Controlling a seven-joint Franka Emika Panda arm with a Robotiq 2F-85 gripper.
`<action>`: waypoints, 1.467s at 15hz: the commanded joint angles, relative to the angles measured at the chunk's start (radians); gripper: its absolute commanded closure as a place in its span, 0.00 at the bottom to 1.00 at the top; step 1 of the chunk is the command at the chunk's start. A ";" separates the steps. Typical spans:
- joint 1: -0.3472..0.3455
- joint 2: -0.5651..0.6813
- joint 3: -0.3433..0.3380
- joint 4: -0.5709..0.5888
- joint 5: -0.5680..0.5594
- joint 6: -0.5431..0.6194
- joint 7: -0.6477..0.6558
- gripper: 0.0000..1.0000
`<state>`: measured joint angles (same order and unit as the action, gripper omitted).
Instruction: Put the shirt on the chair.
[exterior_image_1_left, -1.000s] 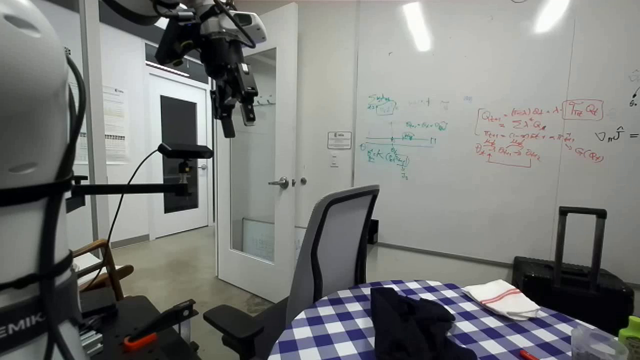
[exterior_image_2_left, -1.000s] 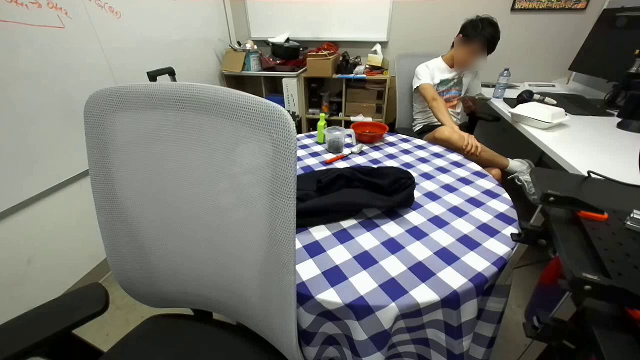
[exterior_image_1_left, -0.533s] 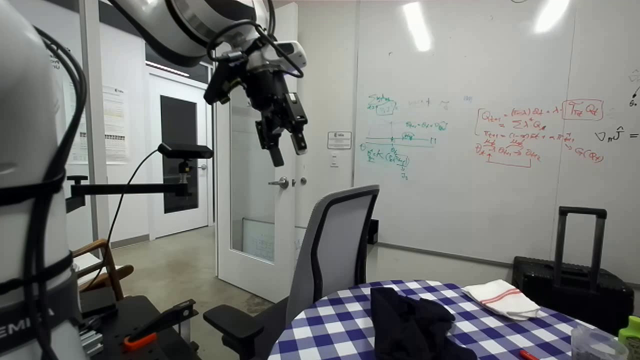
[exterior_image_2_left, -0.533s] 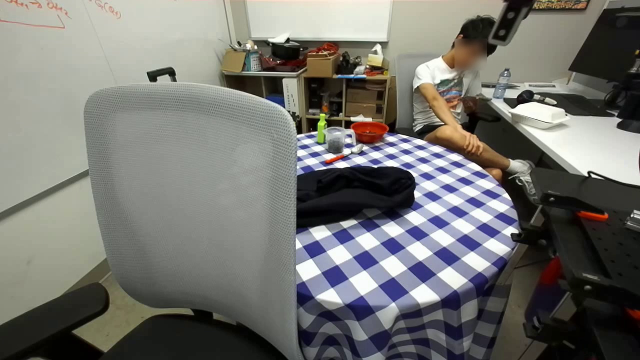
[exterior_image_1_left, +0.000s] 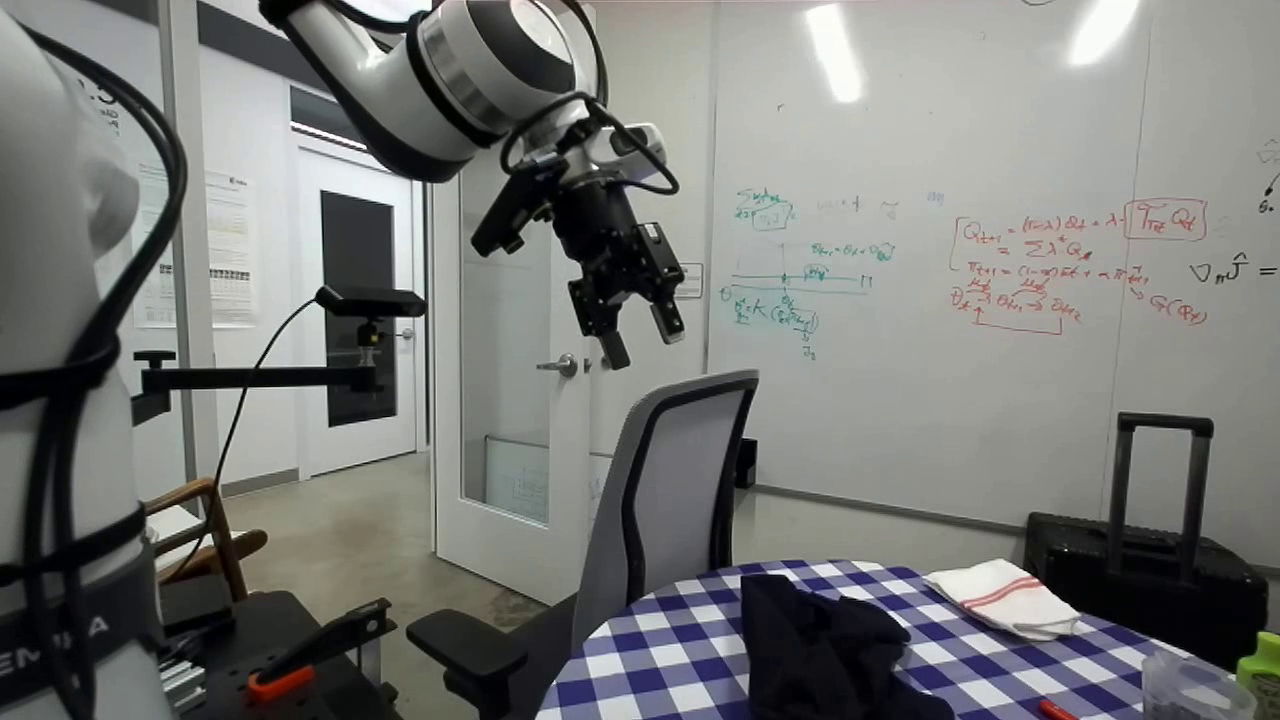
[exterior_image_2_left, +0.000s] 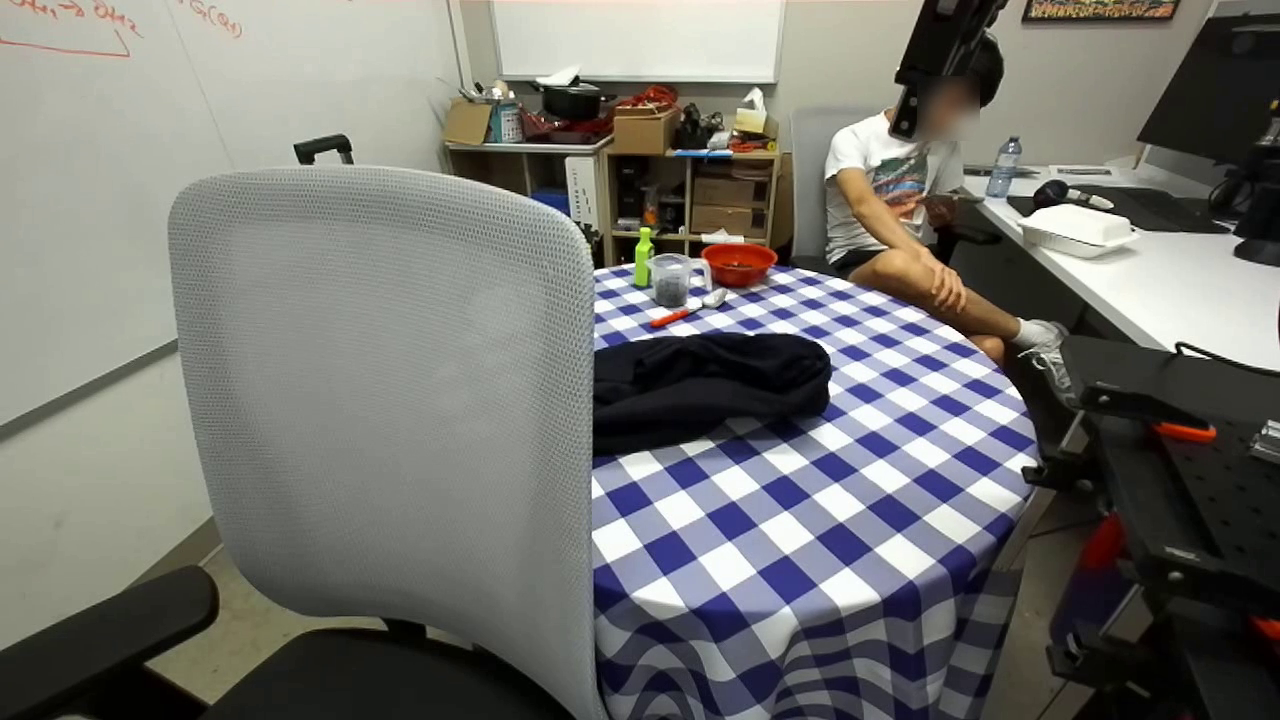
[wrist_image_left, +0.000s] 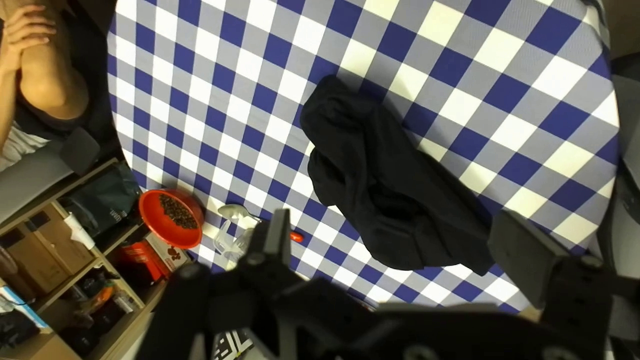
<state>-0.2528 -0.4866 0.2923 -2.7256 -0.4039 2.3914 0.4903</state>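
Observation:
The shirt is a dark, crumpled cloth lying on the checkered table, seen in both exterior views (exterior_image_1_left: 830, 655) (exterior_image_2_left: 715, 390) and in the wrist view (wrist_image_left: 395, 185). The chair has a grey mesh back (exterior_image_1_left: 685, 490) and stands against the table. An exterior view shows its back (exterior_image_2_left: 380, 390) hiding part of the shirt, with its black seat (exterior_image_2_left: 400, 680) below. My gripper (exterior_image_1_left: 643, 342) is open and empty, in the air above the chair back's height. An exterior view shows part of the gripper (exterior_image_2_left: 930, 80) at the top. In the wrist view the open gripper (wrist_image_left: 392, 225) has its fingers spread apart.
The round table (exterior_image_2_left: 800, 520) also bears a red bowl (exterior_image_2_left: 738, 266), a clear measuring cup (exterior_image_2_left: 672, 280), a green bottle (exterior_image_2_left: 643, 258), a red-handled spoon (exterior_image_2_left: 680, 314) and a folded white towel (exterior_image_1_left: 1005, 598). A person (exterior_image_2_left: 890, 190) sits beyond it. A black suitcase (exterior_image_1_left: 1060, 580) stands by the whiteboard.
The arm has moved down and to the right in an exterior view, toward the table. The gripper has come into the top of an exterior view. The shirt and chair have not moved.

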 joint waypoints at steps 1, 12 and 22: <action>0.030 0.010 -0.031 0.006 -0.020 -0.008 0.014 0.00; -0.152 0.177 0.131 0.082 -0.432 0.052 0.414 0.00; 0.082 0.650 -0.191 0.387 -0.711 0.090 0.613 0.00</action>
<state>-0.2356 0.0167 0.1989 -2.4552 -1.1198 2.4246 1.1343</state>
